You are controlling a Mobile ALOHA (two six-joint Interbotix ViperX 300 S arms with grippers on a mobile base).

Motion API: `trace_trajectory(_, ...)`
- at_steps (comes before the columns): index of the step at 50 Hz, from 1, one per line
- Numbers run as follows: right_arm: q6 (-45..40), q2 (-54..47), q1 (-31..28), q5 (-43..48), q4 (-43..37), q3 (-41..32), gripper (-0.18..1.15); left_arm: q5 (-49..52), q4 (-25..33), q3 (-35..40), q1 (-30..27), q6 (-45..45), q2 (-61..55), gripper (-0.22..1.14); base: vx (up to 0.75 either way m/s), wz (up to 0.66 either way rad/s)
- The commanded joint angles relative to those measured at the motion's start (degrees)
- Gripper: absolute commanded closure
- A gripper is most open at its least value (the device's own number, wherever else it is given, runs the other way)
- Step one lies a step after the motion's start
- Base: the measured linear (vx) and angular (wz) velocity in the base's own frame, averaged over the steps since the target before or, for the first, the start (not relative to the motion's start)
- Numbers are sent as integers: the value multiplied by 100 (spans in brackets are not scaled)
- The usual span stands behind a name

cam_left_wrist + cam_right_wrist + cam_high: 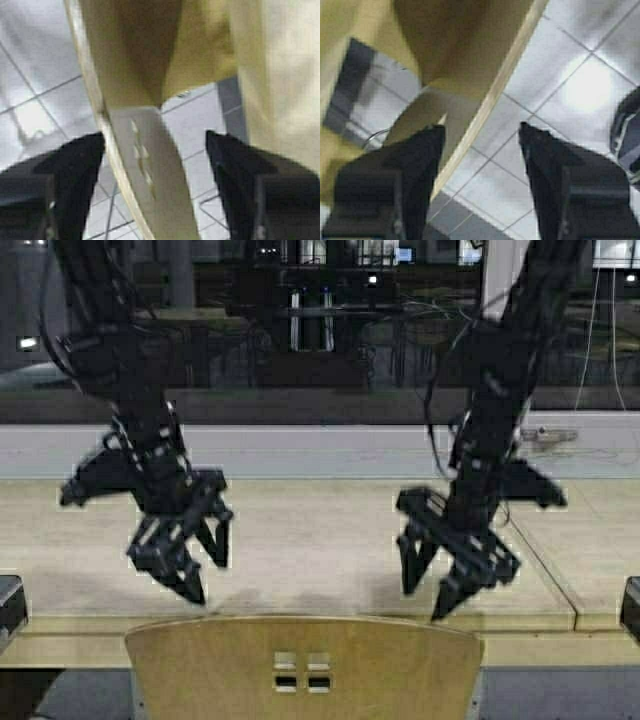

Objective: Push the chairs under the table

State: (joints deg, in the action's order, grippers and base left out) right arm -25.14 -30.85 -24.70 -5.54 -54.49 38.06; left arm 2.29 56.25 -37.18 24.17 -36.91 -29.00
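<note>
One chair (305, 665) stands at the near long edge of the table (300, 540), roughly midway along the stretch in view; only the curved top of its backrest shows in the high view, with the four square cutouts (301, 671) below the rim. Backrest sits just proud of the counter edge, so by my reading the chair is partly in but not yet home. Left gripper (185, 565) hangs over the near edge above the backrest's left end, jaws spread. Right gripper (450, 580) hangs likewise above the right end, jaws also spread. Both wrist views show the backrest rim running between the black fingers (75, 165) and (420, 155), with pale floor tiles (580, 80) beyond; whether any finger touches the wood I cannot tell. Step in hand, as I judge it: seat both grippers on the top rim and drive it forward. To do it well, keep the two contact points level and evenly spaced about the cutouts so the chair goes in square and does not swing; push low on the rim, not over its top, or the fingers may slip off toward the counter; ease forward slowly so the thin legs do not snag on tile joints. No brand, label or legible writing on chair, table or arms.
</note>
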Motion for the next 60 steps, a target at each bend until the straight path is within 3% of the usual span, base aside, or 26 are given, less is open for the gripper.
trace_trajectory(1, 132, 967, 18, 158, 62, 211, 13, -18, -246, -290, -132, 290, 940, -2, -3, 0)
trace_trajectory(14, 1151, 2997, 62, 703, 1582, 352, 13, 35, -1274, -1327, -835, 1802, 3568, -1, -5, -3)
trace_trajectory(26, 2153, 4430, 527, 642, 2654, 475, 14, 747, -2435, -1292, -1283, 3524, 5309, -1, -13, 0)
trace_trajectory(32, 2848, 4878, 659, 545, 3463, 519, 14, 853, -3155, -1318, -1283, 4386, 5730, -1, -16, 9)
trace_trajectory(39, 3155, 5212, 694, 659, 4017, 668, 14, 800, -3595, -1600, -1283, 5027, 5897, -1, -14, 14)
trace_trajectory(48, 3182, 5396, 694, 1037, 4544, 976, 14, 492, -3744, -1696, -1283, 5133, 5897, -1, -15, 23)
trace_trajectory(60, 3050, 5335, 694, 1477, 4500, 976, 14, 246, -4333, -1714, -1292, 5142, 5880, -1, -26, 29)
